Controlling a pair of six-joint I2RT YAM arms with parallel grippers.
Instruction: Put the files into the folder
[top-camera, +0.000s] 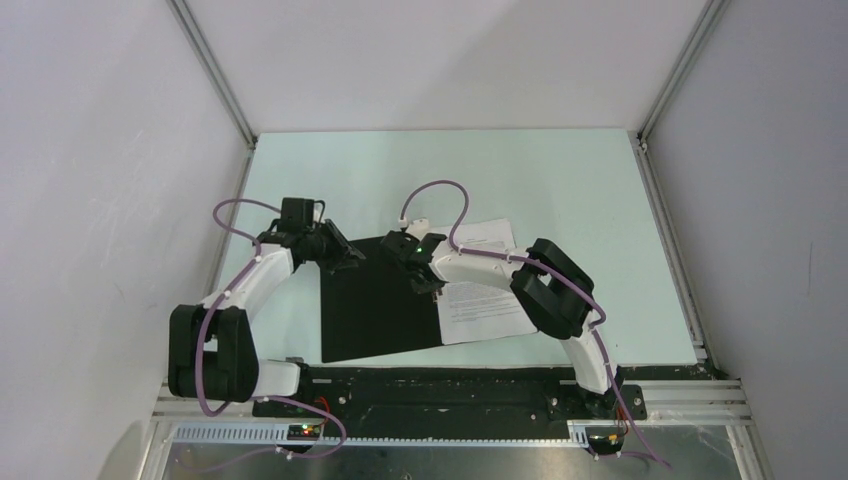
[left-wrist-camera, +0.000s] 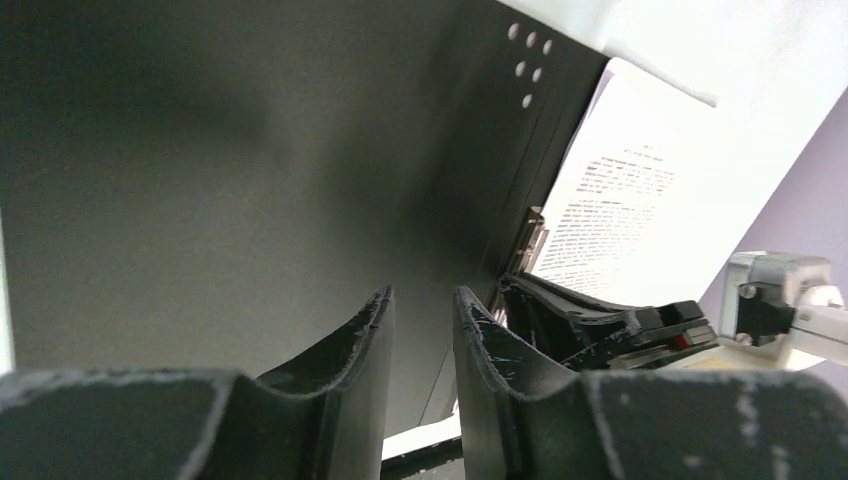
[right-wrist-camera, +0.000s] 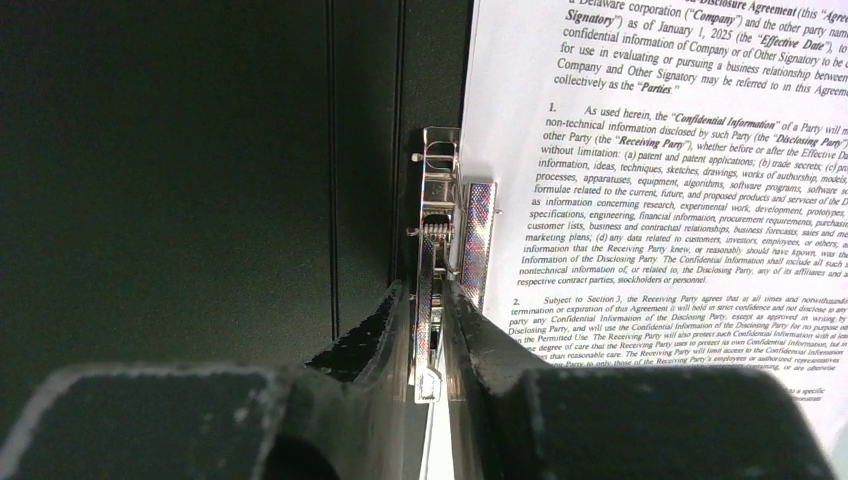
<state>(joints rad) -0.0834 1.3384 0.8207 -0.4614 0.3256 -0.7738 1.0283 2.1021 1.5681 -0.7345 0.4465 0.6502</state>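
The folder (top-camera: 375, 305) lies open on the table, black inside up; it fills the left wrist view (left-wrist-camera: 250, 150) and the left of the right wrist view (right-wrist-camera: 200, 150). The files (top-camera: 485, 305), white sheets of black text, lie on its right half (right-wrist-camera: 680, 200), (left-wrist-camera: 640, 200). The metal clip (right-wrist-camera: 440, 230) stands at the spine beside the sheets' left edge. My right gripper (top-camera: 427, 282) (right-wrist-camera: 425, 292) is shut on the clip's upright lever. My left gripper (top-camera: 345, 255) (left-wrist-camera: 422, 297) is at the far left corner of the black cover, jaws slightly apart with nothing between them.
The pale green table (top-camera: 560, 190) is walled by white panels with metal posts at the back and sides. A black base rail (top-camera: 450, 385) runs along the near edge. The right arm (top-camera: 545, 285) lies across the sheets. Purple cables loop over both arms.
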